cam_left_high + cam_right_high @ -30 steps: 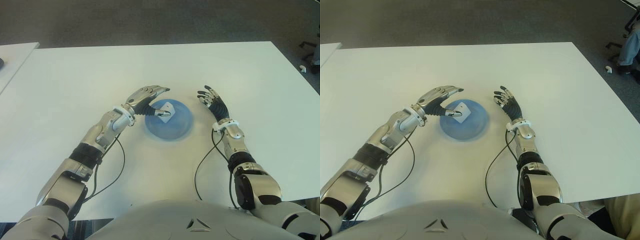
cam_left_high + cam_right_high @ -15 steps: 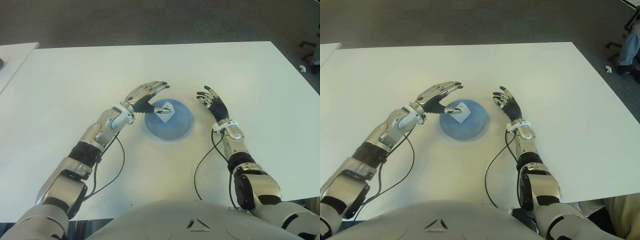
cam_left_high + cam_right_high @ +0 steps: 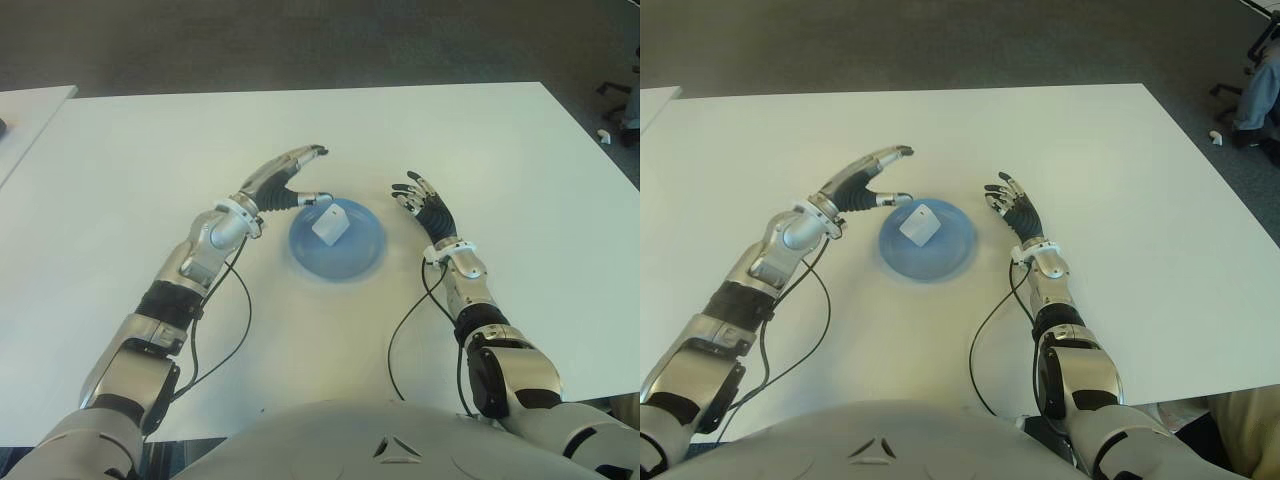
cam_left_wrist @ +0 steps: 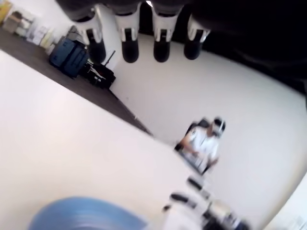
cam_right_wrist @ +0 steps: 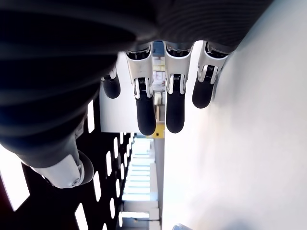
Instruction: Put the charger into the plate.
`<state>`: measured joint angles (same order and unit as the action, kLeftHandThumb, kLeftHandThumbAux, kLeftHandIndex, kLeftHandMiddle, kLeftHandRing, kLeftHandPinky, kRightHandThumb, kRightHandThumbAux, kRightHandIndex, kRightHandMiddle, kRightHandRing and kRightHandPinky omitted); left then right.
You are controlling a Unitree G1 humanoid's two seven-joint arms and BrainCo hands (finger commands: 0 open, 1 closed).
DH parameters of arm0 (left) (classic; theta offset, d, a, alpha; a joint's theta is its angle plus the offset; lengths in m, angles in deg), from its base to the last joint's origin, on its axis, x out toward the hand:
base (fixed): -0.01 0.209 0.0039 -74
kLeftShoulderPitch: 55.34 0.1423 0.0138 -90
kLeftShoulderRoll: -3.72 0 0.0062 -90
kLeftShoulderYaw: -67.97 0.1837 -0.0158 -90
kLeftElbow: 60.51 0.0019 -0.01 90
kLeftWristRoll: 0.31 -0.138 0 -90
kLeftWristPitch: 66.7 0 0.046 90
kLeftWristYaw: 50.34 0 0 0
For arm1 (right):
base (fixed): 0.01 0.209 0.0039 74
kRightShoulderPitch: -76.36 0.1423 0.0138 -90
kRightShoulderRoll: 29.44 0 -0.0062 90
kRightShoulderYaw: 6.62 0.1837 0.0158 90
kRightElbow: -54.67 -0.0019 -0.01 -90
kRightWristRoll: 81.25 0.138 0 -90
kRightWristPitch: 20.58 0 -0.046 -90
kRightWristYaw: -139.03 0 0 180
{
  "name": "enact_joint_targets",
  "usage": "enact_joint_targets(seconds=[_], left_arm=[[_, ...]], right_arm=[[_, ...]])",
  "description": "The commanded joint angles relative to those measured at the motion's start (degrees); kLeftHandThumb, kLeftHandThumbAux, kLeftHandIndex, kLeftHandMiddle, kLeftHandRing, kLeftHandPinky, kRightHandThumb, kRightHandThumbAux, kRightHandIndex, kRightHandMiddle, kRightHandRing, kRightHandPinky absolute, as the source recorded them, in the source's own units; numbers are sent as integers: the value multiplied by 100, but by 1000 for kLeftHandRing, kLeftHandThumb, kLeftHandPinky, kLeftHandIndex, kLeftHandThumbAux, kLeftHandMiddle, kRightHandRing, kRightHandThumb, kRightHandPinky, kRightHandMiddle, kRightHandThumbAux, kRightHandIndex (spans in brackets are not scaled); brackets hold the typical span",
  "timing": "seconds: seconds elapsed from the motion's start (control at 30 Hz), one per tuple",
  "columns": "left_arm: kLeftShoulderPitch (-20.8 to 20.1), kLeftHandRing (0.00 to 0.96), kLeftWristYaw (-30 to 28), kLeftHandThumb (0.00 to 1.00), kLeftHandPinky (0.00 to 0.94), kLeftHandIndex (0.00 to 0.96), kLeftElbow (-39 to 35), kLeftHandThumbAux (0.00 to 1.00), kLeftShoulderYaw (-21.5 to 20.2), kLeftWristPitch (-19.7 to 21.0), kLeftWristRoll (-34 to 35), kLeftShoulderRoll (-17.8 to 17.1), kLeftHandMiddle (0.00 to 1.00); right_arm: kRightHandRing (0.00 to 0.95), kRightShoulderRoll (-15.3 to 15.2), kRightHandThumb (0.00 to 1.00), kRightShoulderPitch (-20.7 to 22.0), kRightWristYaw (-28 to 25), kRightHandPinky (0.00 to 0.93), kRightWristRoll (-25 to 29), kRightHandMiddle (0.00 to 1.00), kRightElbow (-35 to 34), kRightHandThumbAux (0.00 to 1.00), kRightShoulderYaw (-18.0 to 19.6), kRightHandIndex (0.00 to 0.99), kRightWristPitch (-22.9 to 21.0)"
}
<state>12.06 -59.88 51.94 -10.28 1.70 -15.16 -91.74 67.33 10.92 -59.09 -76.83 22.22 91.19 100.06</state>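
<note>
You are working on a wide white table [image 3: 480,140]. At its middle sits a shallow blue plate [image 3: 358,255], and the plate holds one item only: the white charger [image 3: 329,226], lying tilted inside the rim on the half nearer the left hand.

The left hand [image 3: 280,184] stands just beside the plate, above its far left edge. Its fingers [image 3: 300,158] are extended and spread, and they hold nothing. The thumb tip points toward the charger and sits close to it; you cannot confirm contact or a gap from the eye views. The left wrist view confirms straight, empty fingers with the plate rim beyond the fingertips.

The right hand [image 3: 424,205] shows on the opposite side of the plate, just beside its rim. Its fingers are loosely curved and relaxed, gripping nothing.

Treat the charger as a small, rigid, light block with smooth plastic faces. Expect it to slide on the glazed plate if nudged. If you must regrasp it, pinch two opposite flat faces between thumb and forefinger, not the corners.

Judge the placement as achieved: the charger lies in the plate and no hand holds it.
</note>
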Motion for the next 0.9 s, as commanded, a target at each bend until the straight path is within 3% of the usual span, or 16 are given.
enact_joint_targets(seconds=[0.03,0.1,0.3,0.5,0.9], left_arm=[[-522,0,-521,163,8,26,1979,480,-1151,-11,1697,678,19],[-628,6,-630,151,18,27,2314,569,-1398,10,2027,814,33],[-636,20,-944,64,28,28,2539,688,-2127,312,3098,1283,50],[-589,19,-1185,7,26,21,2716,702,-2627,546,3694,1462,48],[-752,22,-1317,0,47,4,3092,715,-3155,819,4067,1604,48]], right_arm=[[250,70,0,-53,-11,149,32,276,148,634,3,36,-96],[250,70,0,-53,-4,150,27,275,150,635,0,34,-98],[248,80,0,-47,25,142,4,272,161,634,-16,33,-119],[248,103,0,-47,23,156,26,271,159,658,-4,32,-112],[244,113,0,-26,-3,151,58,269,152,673,17,36,-127]])
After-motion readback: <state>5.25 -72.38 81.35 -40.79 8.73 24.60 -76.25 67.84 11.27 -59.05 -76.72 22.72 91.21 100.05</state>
